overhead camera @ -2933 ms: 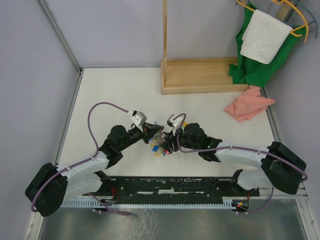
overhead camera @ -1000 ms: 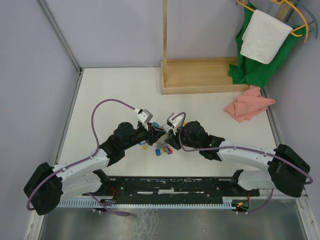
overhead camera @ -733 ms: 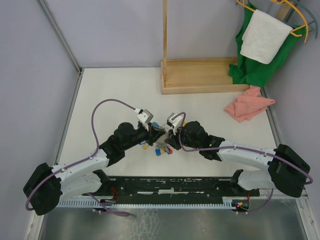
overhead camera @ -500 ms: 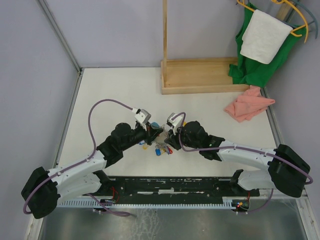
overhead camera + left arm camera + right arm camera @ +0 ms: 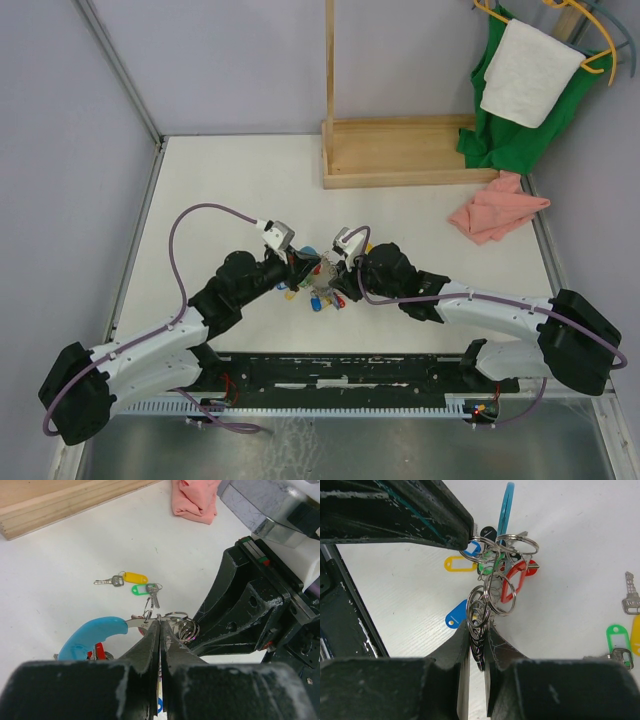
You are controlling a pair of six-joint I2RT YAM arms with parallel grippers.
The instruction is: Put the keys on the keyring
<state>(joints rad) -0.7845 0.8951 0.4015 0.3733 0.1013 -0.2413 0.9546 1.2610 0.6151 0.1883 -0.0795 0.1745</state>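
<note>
L gripper (image 5: pixel 159 625): fingers pressed together, tip at grey wire of keyring (image 5: pixel 94 636), hold not confirmed | R gripper (image 5: pixel 479 632): clamped on keyring's stacked split rings, betw. arms near bench (image 5: pixel 230 190) centre | keys (image 5: pixel 131 577), yellow- & green-tagged, seen lying loose on bench just beyond keyring, not touching | pink cloth (image 5: pixel 497 207) at far R edge

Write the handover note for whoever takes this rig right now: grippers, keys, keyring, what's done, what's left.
Grippers: the left gripper is shut, pinching the keyring at its grey metal end. The right gripper is shut on the keyring's bunch of small rings.
Keys: the yellow-tagged key and the green-tagged key lie loose on the table, apart from the ring.
Done: ring gripped by both arms.
Left: pick up each loose key and thread it on.
</note>
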